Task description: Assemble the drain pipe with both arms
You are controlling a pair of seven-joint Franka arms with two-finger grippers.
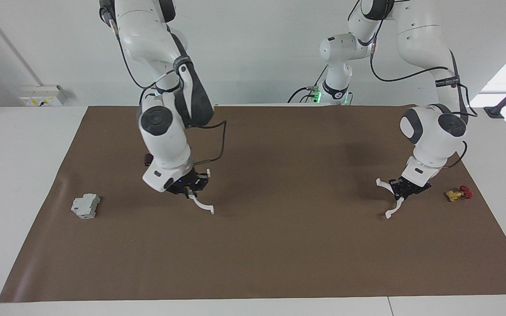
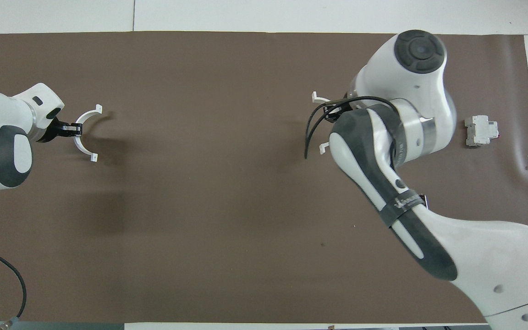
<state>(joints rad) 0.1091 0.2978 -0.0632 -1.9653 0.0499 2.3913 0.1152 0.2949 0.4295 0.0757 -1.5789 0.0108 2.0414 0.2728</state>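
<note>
Spanning the desk (image 1: 24,145), a brown mat (image 1: 279,245) lies under both arms: the right tool (image 1: 190,189) grips one white half-ring (image 1: 203,204) near the grey block (image 1: 85,206), while the left tool (image 1: 402,191) clamps the other half-ring (image 1: 391,199) beside the yellow-and-red valve (image 1: 458,193).

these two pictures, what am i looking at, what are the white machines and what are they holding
They are two robot arms at a table covered by a brown mat. One picture faces them from across the table, so its sides are swapped; the other looks down from above their own end.

Each arm ends in a black two-finger gripper. The left gripper is shut on a white half-ring, and the right gripper is shut on the other half-ring. Both are held up over the mat, well apart, not yet joined into one ring.

On the mat lie a grey block at the right arm's end and a small yellow-and-red valve at the left arm's end.
</note>
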